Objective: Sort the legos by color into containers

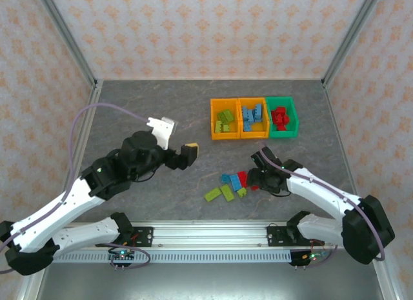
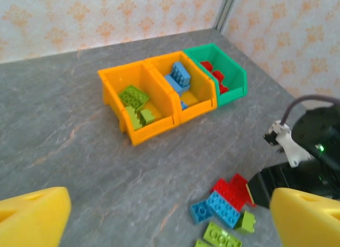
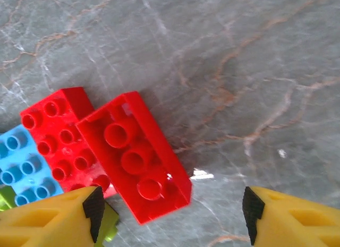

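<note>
Three bins stand side by side at the back right. An orange-yellow bin point(image 1: 224, 137) point(image 2: 154, 127) holds lime green legos, and a second orange-yellow bin point(image 1: 253, 136) point(image 2: 199, 109) holds light blue ones. The green bin point(image 1: 284, 135) point(image 2: 231, 93) holds red ones. Loose legos point(image 1: 230, 186) point(image 2: 226, 204) of all three colours lie in front of the bins. My right gripper point(image 1: 257, 179) point(image 3: 170, 215) is open, low over an upturned red brick point(image 3: 135, 156) that lies nearer its left finger. My left gripper point(image 1: 187, 155) point(image 2: 170, 218) hangs open and empty left of the pile.
A second red brick point(image 3: 61, 135), a light blue brick point(image 3: 21, 167) and a lime green piece point(image 3: 109, 223) crowd the left side of the right wrist view. The right arm point(image 2: 313, 151) is just right of the loose pile. Walls enclose the grey table point(image 1: 148, 106).
</note>
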{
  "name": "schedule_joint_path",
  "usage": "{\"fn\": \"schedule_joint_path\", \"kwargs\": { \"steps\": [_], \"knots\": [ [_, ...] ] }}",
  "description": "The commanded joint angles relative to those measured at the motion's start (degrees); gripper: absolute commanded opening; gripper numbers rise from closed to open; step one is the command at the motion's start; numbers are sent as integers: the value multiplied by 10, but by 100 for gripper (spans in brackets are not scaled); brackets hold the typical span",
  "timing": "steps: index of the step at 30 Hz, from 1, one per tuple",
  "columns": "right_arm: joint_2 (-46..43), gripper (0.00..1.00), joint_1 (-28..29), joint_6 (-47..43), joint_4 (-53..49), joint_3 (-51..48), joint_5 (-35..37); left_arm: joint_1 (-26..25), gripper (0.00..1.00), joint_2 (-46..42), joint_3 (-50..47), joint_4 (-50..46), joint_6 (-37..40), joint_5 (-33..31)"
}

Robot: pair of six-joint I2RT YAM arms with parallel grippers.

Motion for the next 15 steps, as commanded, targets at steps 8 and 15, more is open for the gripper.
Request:
{"fn": "schedule_joint_path", "kwargs": {
  "steps": [8,15],
  "knots": [
    [53,58,3,19,62,-7,5,-5,100,-18,-21,-72,127,-56],
    [69,43,2,35,48,-14,46,-5,100,-29,-31,-73,138,-79]
  ]
}}
